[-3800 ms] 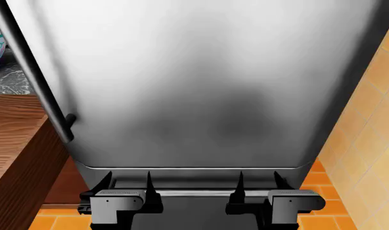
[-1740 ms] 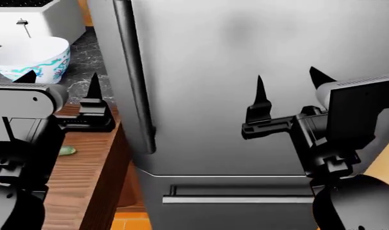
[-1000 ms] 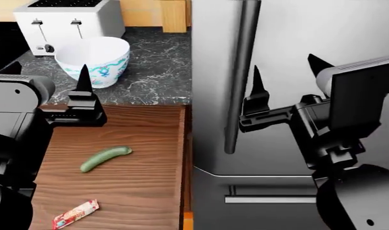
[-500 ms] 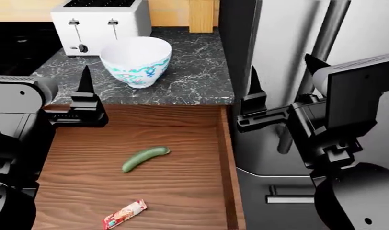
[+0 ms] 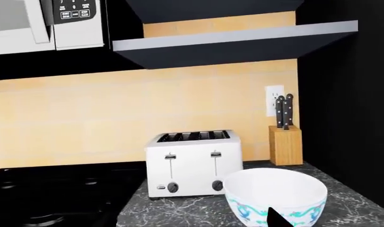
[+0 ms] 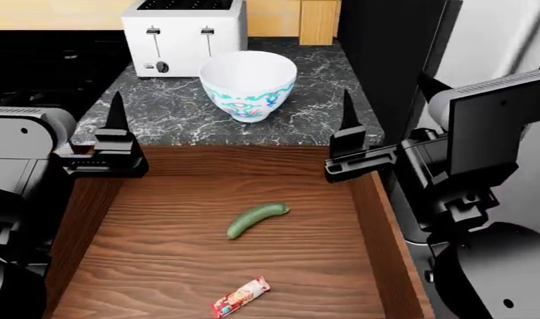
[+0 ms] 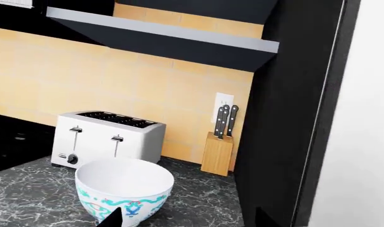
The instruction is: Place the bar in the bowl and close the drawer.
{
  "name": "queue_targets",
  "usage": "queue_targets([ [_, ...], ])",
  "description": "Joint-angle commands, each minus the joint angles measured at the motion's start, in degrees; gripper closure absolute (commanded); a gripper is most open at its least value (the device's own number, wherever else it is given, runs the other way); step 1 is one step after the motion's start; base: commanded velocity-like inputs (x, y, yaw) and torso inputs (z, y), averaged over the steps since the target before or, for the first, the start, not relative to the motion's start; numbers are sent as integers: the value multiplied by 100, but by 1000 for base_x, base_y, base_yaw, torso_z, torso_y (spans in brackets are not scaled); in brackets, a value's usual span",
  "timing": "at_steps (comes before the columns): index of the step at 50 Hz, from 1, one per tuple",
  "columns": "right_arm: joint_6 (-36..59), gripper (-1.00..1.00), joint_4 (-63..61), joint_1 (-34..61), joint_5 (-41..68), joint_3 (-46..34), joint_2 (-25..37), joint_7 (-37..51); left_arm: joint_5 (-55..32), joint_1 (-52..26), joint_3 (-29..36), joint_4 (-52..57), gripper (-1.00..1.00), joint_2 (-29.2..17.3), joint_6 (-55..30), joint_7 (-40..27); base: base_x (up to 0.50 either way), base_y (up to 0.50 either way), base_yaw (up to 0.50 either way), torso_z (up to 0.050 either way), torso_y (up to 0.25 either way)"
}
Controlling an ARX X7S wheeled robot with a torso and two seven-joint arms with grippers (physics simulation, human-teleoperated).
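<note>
The bar (image 6: pixel 241 298), in a red and white wrapper, lies on the floor of the open wooden drawer (image 6: pixel 378 219), near its front. The white bowl (image 6: pixel 249 85) (image 5: pixel 275 196) (image 7: pixel 124 188) with the teal pattern stands empty on the dark marble counter (image 6: pixel 155 116) behind the drawer. My left gripper (image 6: pixel 73 106) hovers open over the drawer's back left corner; only one fingertip (image 5: pixel 275 219) shows in the left wrist view. Over the drawer's back right corner my right gripper (image 6: pixel 387 100) (image 7: pixel 188 220) is open, holding nothing. Both point forward, toward the back wall.
A green cucumber (image 6: pixel 257 220) lies mid-drawer. A white toaster (image 6: pixel 183 36) and a knife block (image 6: pixel 319 20) stand behind the bowl. A black stove (image 6: pixel 39 66) is left of the counter, a steel fridge (image 6: pixel 501 40) right of the drawer.
The head view has swung left, from the fridge front to the open drawer and counter; bowl, cucumber and bar have slid rightward in view. Both arms rose into view and hold their pose.
</note>
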Motion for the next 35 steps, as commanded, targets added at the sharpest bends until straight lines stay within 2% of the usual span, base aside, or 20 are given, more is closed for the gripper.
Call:
queue_targets([
  [1, -22, -100, 23, -14, 64, 7, 13, 35, -152, 41, -27, -11, -100, -51, 60, -99, -1, 395, 0, 50, 0],
  [6, 50, -100, 37, 61, 97, 26, -8, 58, -160, 46, 61, -67, -100, -90, 134, -131, 0, 334, 0, 50, 0],
  [12, 87, -100, 251, 285, 103, 24, -86, 116, -34, -114, 412, -321, -100, -167, 244, -180, 0, 74, 0, 45, 0],
  [18, 138, -100, 672, 684, 67, -36, -170, 209, 48, -478, 760, -701, -100, -211, 318, -145, 0, 0, 0, 0, 0],
  [29, -200, -100, 1774, 1488, 131, -301, -167, 22, 272, -1591, 1499, -2008, -100, -229, 672, 226, 0, 0, 0, 0, 0],
  [35, -246, -100, 1971, 1710, 190, -356, -131, -64, 255, -1860, 1535, -2147, -100, -311, 598, 266, 66, 0, 0, 0, 0],
])
